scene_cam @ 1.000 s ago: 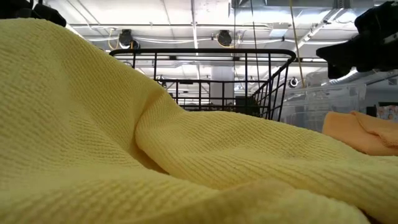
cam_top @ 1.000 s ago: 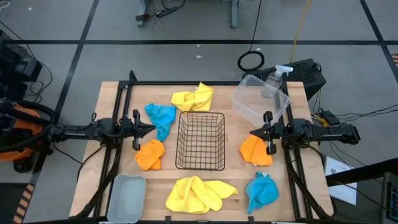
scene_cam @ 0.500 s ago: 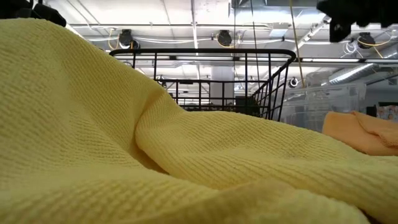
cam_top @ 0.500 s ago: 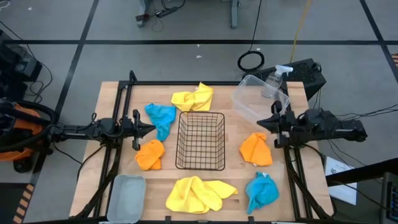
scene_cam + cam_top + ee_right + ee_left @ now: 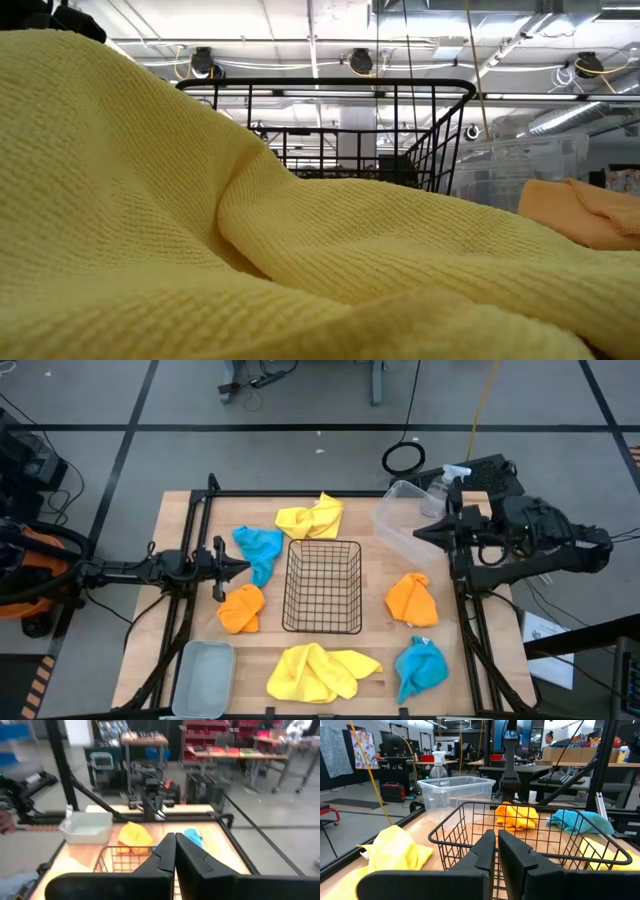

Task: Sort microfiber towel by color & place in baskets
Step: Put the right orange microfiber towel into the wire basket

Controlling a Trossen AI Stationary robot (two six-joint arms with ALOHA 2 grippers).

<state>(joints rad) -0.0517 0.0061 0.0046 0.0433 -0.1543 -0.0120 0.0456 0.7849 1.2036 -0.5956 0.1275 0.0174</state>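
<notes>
Six towels lie crumpled on the table around the black wire basket (image 5: 322,587). A yellow towel (image 5: 310,517) and a teal one (image 5: 258,547) lie on the far left, an orange one (image 5: 241,608) on the left. A second yellow towel (image 5: 320,670) is near the front edge, an orange one (image 5: 412,600) and a teal one (image 5: 420,668) on the right. The clear tub (image 5: 418,520) stands far right, the grey tray (image 5: 203,678) at the near left corner. My left gripper (image 5: 235,567) is shut, between the left teal and orange towels. My right gripper (image 5: 420,535) is shut and raised over the tub's near edge.
A clear spray bottle (image 5: 440,490) stands behind the tub at the far right corner. In the low view the near yellow towel (image 5: 250,250) fills the foreground, with the basket (image 5: 330,130) behind it. Black frame rails run along the table's left, right and far sides.
My right gripper has risen from beside the right orange towel and moved toward the table's far edge, ending over the clear tub's near edge; it has left the low view upward. Its fingers have stayed shut. No towel has moved.
</notes>
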